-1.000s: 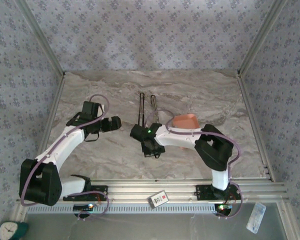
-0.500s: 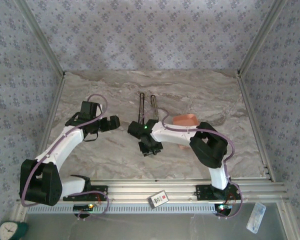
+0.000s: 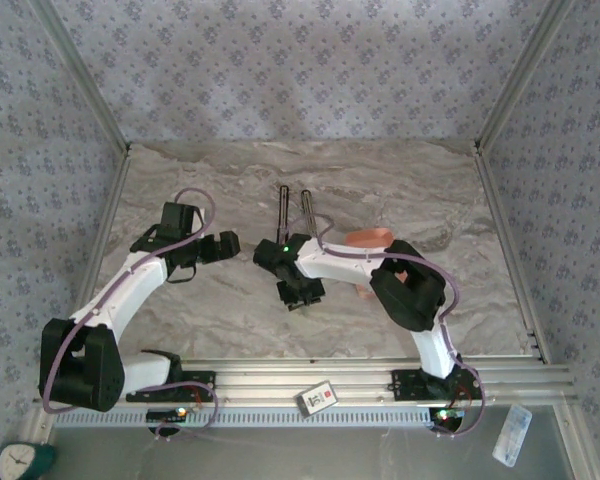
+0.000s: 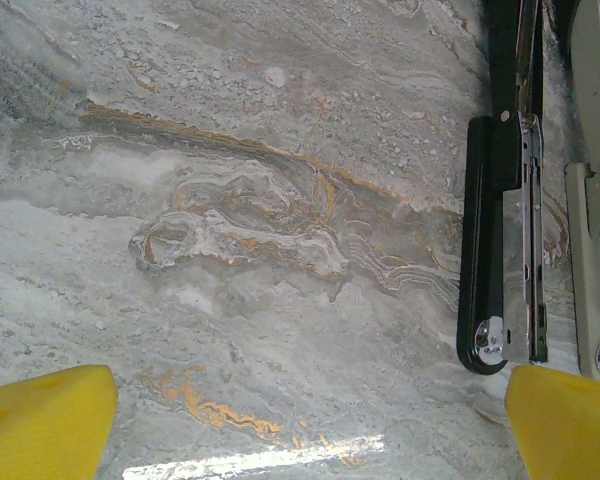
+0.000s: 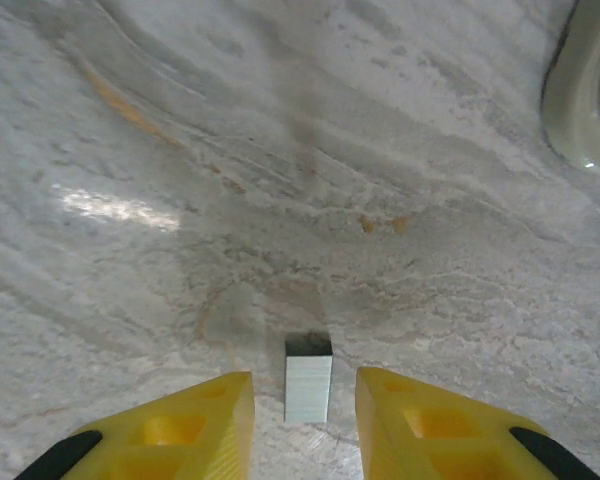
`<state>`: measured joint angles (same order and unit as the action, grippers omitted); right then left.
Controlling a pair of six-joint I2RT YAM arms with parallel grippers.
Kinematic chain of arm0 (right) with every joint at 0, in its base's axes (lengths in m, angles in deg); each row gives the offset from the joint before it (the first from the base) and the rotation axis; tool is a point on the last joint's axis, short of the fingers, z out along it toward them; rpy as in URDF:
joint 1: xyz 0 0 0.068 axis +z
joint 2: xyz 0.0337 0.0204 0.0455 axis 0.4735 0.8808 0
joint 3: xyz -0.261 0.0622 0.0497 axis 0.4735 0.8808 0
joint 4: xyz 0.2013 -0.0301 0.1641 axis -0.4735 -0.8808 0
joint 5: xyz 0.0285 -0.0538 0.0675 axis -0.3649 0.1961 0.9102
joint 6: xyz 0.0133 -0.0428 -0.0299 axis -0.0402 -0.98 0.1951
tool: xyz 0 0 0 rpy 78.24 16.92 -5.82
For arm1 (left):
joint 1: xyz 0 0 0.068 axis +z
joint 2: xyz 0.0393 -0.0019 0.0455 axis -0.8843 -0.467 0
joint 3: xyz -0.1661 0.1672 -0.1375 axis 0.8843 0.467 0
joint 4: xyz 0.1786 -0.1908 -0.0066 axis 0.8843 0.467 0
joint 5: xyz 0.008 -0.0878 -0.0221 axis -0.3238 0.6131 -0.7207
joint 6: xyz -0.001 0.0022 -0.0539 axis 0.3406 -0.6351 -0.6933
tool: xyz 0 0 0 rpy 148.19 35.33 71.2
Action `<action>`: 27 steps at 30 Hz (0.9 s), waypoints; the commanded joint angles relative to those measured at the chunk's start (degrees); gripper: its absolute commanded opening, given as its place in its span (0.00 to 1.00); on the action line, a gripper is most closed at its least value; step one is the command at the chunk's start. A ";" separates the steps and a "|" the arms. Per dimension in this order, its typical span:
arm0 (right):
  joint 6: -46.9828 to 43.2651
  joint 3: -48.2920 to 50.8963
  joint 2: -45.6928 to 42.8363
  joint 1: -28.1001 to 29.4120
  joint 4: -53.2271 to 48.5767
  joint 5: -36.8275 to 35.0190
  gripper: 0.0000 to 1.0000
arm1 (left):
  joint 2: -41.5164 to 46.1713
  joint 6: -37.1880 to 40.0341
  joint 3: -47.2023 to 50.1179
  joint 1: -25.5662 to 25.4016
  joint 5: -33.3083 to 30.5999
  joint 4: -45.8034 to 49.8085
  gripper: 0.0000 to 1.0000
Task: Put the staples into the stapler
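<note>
Here, left jaws gape near the stapler [image 4: 500,250]; right jaws stand apart around the staples [image 5: 308,390].

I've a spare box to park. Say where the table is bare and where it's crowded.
Bare: far left, between the side wall and the stapler; far right, behind the orange bowl; the near middle, along the front rail. Crowded: the centre, where the right gripper, staples, stapler and bowl cluster.

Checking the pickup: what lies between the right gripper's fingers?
A short strip of staples lies on the table between the right gripper's fingers, touching neither, seen in the right wrist view.
</note>
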<state>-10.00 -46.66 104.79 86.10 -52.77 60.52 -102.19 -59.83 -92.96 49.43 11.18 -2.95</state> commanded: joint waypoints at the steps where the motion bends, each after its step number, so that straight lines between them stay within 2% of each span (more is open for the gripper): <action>1: -0.34 -0.48 0.62 -0.50 -1.83 0.61 0.33 | 1.02 0.59 0.27 0.34 0.72 -0.55 1.00; 9: 0.01 1.17 1.61 -1.16 0.13 1.48 0.28 | 0.91 0.84 0.21 0.43 0.76 -0.47 0.99; 20: 0.33 2.80 2.74 -1.34 1.23 2.12 0.27 | 0.94 0.85 0.01 0.52 0.63 -0.51 0.99; 27: 1.15 2.77 2.20 -1.16 0.82 2.27 0.15 | 1.11 1.16 -0.96 0.51 1.00 0.39 1.00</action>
<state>-9.65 -45.24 105.84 84.86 -51.29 62.16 -102.19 -59.76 -92.96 49.54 11.38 -3.10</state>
